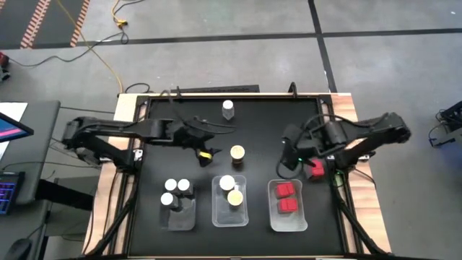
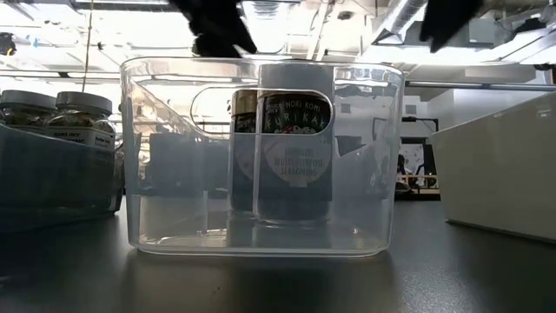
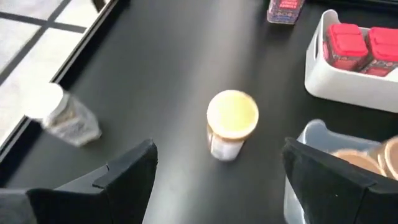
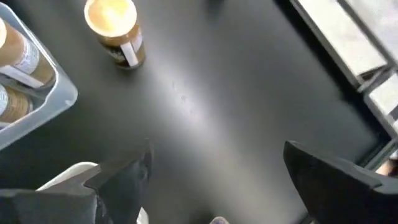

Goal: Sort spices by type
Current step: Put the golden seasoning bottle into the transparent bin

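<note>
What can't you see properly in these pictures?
- High view: the red-capped jar on the table is partly hidden under the right gripper.
- Low view: the jar behind the front jar in the clear tray is mostly hidden.
- Left wrist view: the white-capped jar is too blurred to read.

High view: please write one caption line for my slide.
Three trays hold sorted spice jars; three jars remain loose, and two claws are open.

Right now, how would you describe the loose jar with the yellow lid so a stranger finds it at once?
Look at the black table and find the middle clear tray. Just beyond its far end one yellow-lidded jar stands alone on the bare mat. Unlike the two similar jars, it is outside any tray.
</note>
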